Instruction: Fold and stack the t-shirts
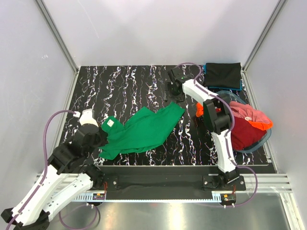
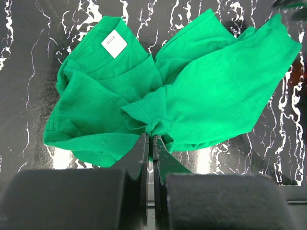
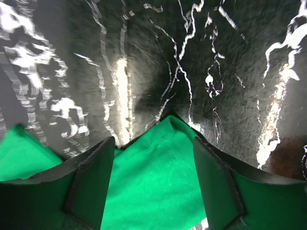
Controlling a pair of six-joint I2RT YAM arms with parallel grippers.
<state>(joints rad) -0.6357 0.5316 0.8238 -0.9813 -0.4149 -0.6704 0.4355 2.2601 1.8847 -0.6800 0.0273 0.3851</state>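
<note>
Entry, left to right.

1. Left gripper (image 2: 151, 143), near left of the marbled black table (image 1: 120, 86). Its fingers are pressed together, pinching a bunched fold at the near edge of the green t-shirt (image 1: 144, 129). We judge the pinch is there to anchor or lift that end while the cloth is drawn flat.

2. Green t-shirt, lying rumpled and unfolded on the table between the two arms. Its long axis runs diagonally from near left to far right. The collar end, marked by a white neck label (image 2: 114, 44), lies at the left, just beside the left gripper. The opposite end points far right.

3. Right gripper (image 3: 152, 143), at the shirt's far-right corner. Its fingers are spread, straddling the green tip without closing on it. We read this as lining up to grip and pull against the left pinch.

4. Black t-shirt (image 1: 223, 75), folded flat in the far right corner, probably the base of the stack.

5. Clear plastic tub (image 1: 256, 143), at the right edge, heaped with maroon-red and orange shirts (image 1: 244, 132), unfolded and waiting.
</note>
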